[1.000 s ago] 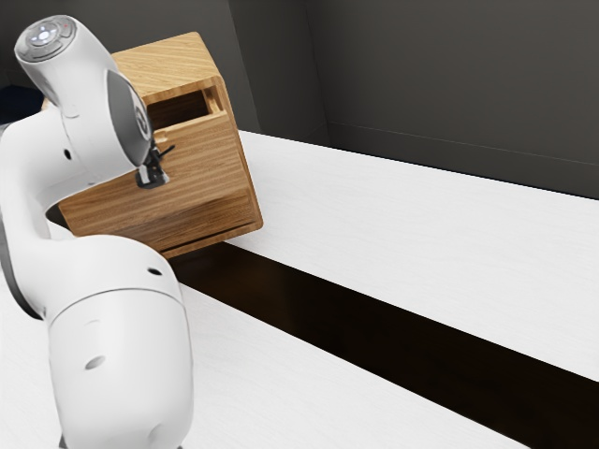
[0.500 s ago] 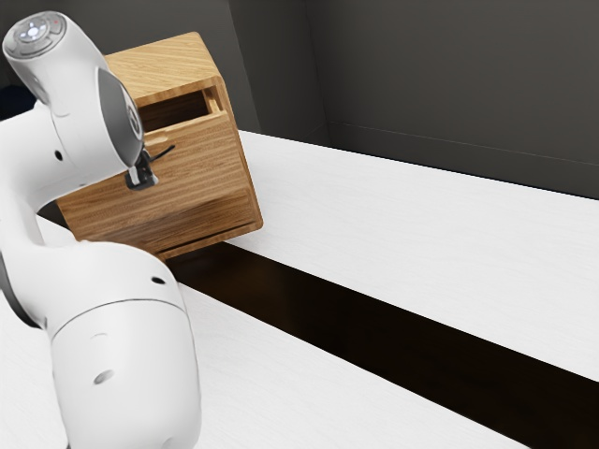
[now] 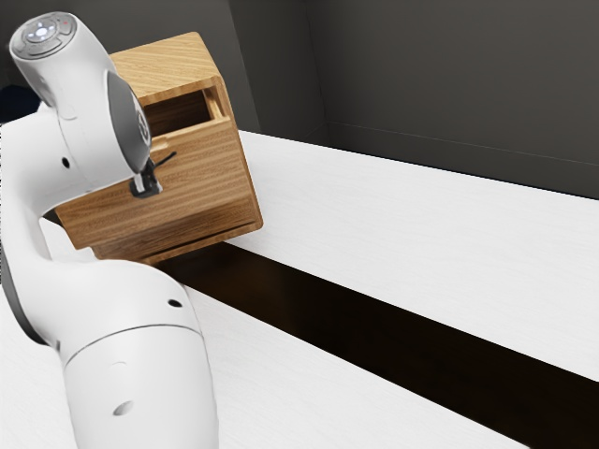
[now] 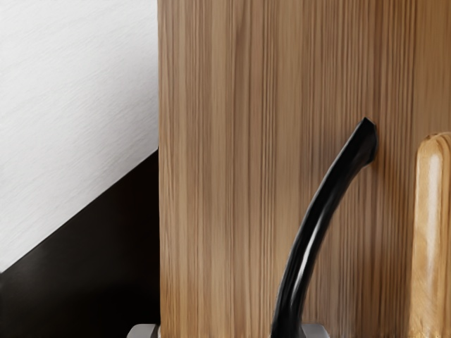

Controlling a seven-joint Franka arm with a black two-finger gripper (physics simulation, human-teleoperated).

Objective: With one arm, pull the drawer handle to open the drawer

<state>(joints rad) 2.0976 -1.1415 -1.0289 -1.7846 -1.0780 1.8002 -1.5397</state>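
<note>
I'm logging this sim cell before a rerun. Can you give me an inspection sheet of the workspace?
Surface: white table, crossed by a dark strip.
Job's things: wooden cabinet on the table; curved black handle on its drawer front; open slot above the drawer front.
Clutter: nothing seen.
Gripper: gripper at the handle; grip cannot be read.
Cables: nothing seen.
Surroundings: dark grey walls.
</note>
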